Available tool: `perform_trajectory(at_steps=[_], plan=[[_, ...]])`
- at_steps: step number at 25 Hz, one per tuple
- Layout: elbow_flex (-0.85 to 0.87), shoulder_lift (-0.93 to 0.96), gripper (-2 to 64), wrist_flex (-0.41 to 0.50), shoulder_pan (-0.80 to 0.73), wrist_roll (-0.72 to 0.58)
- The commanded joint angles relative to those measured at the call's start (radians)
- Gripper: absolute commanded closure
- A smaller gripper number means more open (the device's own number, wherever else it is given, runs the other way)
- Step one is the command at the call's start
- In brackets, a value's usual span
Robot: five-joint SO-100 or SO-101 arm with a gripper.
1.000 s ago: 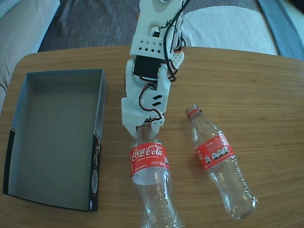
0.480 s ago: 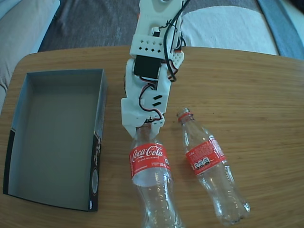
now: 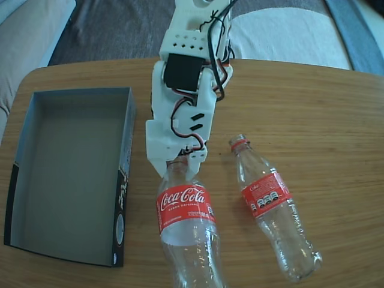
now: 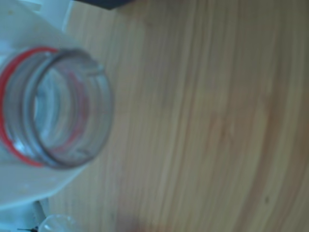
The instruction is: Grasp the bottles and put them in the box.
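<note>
In the fixed view the gripper (image 3: 178, 161) grasps the left Coca-Cola bottle (image 3: 186, 225) by its neck; the right Coca-Cola bottle (image 3: 273, 210) lies nearby, apart.

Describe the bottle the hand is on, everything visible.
The left bottle in the fixed view is clear plastic, empty-looking, with a red Coca-Cola label. It has no cap: the wrist view shows its open mouth ringed in red. Its neck goes under the white hand, which seems shut on it, and its base runs off the bottom edge. It lies between the box and the other bottle, touching neither.
</note>
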Motion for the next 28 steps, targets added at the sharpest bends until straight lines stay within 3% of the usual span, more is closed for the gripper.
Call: perform_trajectory(at_steps=[1,9,18,28], plan=[[-0.132,0.011,61.8,0.081,0.000,-0.008],[-0.278,0.023,61.8,0.245,0.048,-0.060],[-0.390,0.026,61.8,0.379,0.215,-0.241],[-0.390,0.026,61.8,0.383,0.414,-0.442]])
